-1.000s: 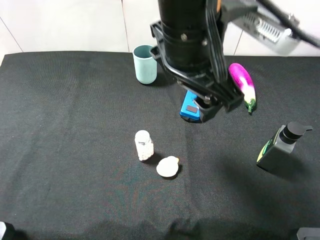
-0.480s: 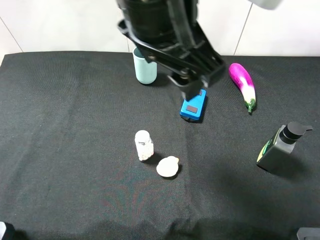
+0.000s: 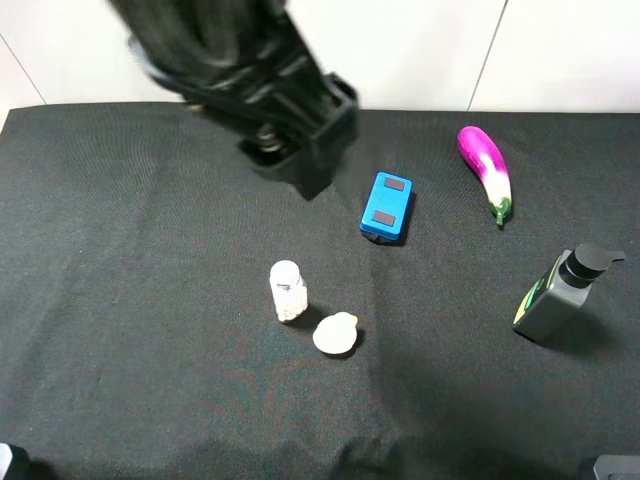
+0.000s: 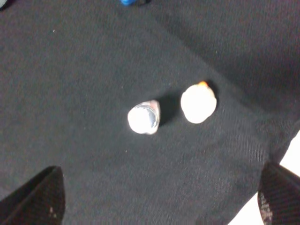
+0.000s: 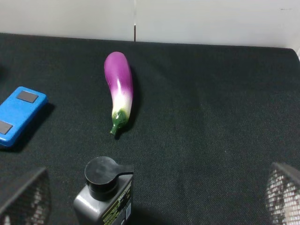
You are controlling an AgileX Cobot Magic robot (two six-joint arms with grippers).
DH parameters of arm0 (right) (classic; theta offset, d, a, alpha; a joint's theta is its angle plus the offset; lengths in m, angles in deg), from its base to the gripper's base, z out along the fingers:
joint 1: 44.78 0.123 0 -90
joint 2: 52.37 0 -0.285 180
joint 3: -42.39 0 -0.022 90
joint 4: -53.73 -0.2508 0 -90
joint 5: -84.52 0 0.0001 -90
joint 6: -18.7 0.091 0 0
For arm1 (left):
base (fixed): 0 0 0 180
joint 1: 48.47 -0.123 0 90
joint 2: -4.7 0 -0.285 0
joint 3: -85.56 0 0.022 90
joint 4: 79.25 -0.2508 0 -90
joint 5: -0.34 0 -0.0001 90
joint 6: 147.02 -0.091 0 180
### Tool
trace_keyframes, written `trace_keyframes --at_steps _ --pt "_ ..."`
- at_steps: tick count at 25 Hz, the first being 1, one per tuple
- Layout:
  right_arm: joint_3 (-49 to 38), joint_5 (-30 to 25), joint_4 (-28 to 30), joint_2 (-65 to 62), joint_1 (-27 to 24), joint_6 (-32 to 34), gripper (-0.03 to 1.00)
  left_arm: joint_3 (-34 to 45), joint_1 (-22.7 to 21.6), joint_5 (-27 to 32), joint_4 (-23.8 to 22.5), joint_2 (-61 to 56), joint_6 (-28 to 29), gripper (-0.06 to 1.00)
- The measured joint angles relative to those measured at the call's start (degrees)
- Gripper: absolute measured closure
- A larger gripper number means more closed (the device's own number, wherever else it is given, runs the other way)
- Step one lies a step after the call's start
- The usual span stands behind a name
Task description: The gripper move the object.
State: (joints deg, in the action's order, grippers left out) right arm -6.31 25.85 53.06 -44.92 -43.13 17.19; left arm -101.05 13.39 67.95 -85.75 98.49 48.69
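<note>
Exterior high view has the small cream-white rubber duck (image 3: pixel 336 333) sitting on the black cloth-covered counter (image 3: pixel 120 330), just beside the small clear bottle of pink pills w/ white cap (image 3: pixel 288 290); they look close but I can't tell if they touch. Taking the duck as landmark: blue rectangular plastic box (image 3: pixel 387 206) lies farther back from it, purple eggplant (image 3: pixel 485 168) back and well to the side, dark grey pump bottle (image 3: pixel 556 294) well apart near the counter's edge. Step in hand, I'd judge: withdrawal, nothing gripped. Left gripper (image 4: pixel 159 204), bulky black body, shows blurred high over the counter's back part, well apart from the duck and above it, tilted down. Left wrist view looks straight down on duck and bottle, w/ black fingers (image 4: pixel 40 199) at both edges of the view, wide apart and empty. Next move probably calls for the left gripper moving on away to the left, leaving the duck where it is and staying off the pill bottle, which could tip if nudged. Right gripper (image 5: pixel 150 199) is high over the counter near the pump bottle, far from the duck, fingers also apart, holding nothing.
</note>
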Motion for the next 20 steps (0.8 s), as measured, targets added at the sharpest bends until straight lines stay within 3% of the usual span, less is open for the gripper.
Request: trace_keyframes --at_steps 20 --pt "0.00 0.00 0.00 0.00 0.00 0.00 0.27 20.48 0.00 0.10 -0.05 -25.38 4.59 0.07"
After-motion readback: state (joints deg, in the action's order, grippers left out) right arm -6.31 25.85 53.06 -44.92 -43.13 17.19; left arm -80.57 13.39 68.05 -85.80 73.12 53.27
